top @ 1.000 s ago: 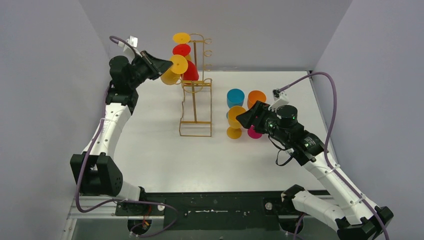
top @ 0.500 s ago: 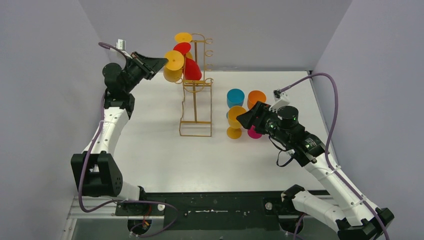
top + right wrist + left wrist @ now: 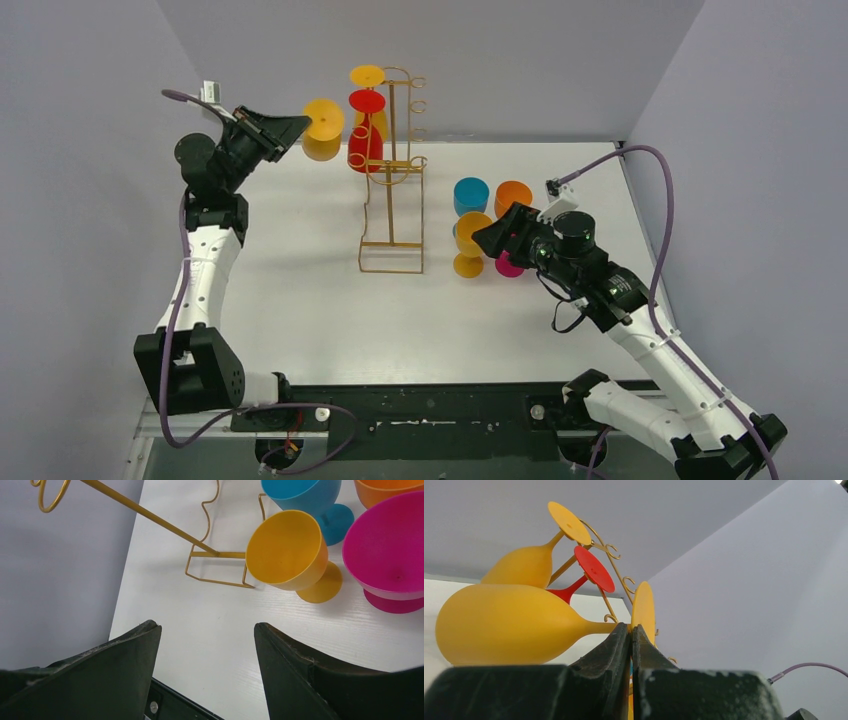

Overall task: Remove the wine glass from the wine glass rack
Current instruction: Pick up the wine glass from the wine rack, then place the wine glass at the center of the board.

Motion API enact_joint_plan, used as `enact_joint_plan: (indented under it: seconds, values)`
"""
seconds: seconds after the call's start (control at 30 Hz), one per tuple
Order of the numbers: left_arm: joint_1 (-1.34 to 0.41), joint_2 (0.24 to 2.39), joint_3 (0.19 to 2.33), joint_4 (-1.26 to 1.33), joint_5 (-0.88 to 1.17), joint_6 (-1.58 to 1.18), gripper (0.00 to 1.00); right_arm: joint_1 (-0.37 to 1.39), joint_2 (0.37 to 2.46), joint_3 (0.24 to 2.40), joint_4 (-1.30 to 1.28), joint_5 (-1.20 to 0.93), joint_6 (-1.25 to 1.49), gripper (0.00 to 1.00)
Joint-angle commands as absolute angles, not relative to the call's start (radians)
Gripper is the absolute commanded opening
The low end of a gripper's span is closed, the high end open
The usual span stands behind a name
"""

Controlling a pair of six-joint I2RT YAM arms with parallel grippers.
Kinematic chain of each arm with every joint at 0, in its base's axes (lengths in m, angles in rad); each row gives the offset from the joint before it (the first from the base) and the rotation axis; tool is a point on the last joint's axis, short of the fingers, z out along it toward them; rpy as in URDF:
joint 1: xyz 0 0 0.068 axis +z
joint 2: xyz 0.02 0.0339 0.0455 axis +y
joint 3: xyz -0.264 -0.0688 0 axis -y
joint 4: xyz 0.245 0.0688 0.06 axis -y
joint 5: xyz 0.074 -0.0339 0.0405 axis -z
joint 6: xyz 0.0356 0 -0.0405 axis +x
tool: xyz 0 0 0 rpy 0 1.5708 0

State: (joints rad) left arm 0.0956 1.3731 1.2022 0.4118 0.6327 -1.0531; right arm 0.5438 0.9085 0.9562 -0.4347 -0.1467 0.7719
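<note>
Left of the wine glass rack (image 3: 392,215) the tabletop (image 3: 300,290) is free out to the left wall, and the near strip is free too. The yellow wine glass (image 3: 322,130) in the left hand (image 3: 300,122) hangs just apart from the rack's upper left side. There a red glass (image 3: 364,140) and a hanging yellow glass (image 3: 367,76) crowd the way. Right of the rack, the blue cup (image 3: 471,195), orange cup (image 3: 513,197), yellow cup (image 3: 471,235) and pink cup (image 3: 510,265) stand bunched by the right hand (image 3: 485,238).

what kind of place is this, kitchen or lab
Probably a robot lab cell: plain grey walls box in a white table, and the left gripper holds a yellow wine glass beside a gold wine glass rack.
</note>
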Motion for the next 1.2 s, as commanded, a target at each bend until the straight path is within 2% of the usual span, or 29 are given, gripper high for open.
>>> enact_joint_plan:
  seconds: [0.0,0.3,0.47,0.57,0.77,0.9,0.97,1.07,1.17]
  values:
    - [0.108,1.306,1.198,0.38,0.66,-0.982,0.0,0.54,0.906,0.953,-0.371,-0.157,0.776,0.7]
    - [0.149,1.185,1.167,0.197,0.741,-0.775,0.0,0.54,0.833,0.877,-0.161,-0.248,0.787,0.73]
    - [0.149,1.081,1.165,-0.175,0.742,-0.479,0.0,0.539,0.792,0.812,-0.013,-0.307,0.807,0.73]
    - [0.149,1.035,1.121,-0.272,0.82,-0.432,0.0,0.54,0.794,0.784,0.077,-0.343,0.826,0.73]
    - [0.125,0.897,0.933,-0.226,0.983,-0.466,0.0,0.545,0.838,0.815,0.129,-0.423,0.805,0.72]
    - [-0.003,0.835,0.858,-0.199,0.982,-0.52,0.0,0.563,0.868,0.828,0.151,-0.459,0.818,0.6]
    - [-0.085,0.794,0.786,-0.074,0.952,-0.631,0.0,0.587,0.882,0.841,0.149,-0.458,0.807,0.6]
    - [-0.194,0.758,0.671,0.257,0.9,-0.839,0.0,0.646,0.918,0.849,0.157,-0.453,0.782,0.6]
    - [-0.268,0.749,0.642,0.322,0.841,-0.882,0.0,0.706,0.966,0.868,0.158,-0.466,0.767,0.6]
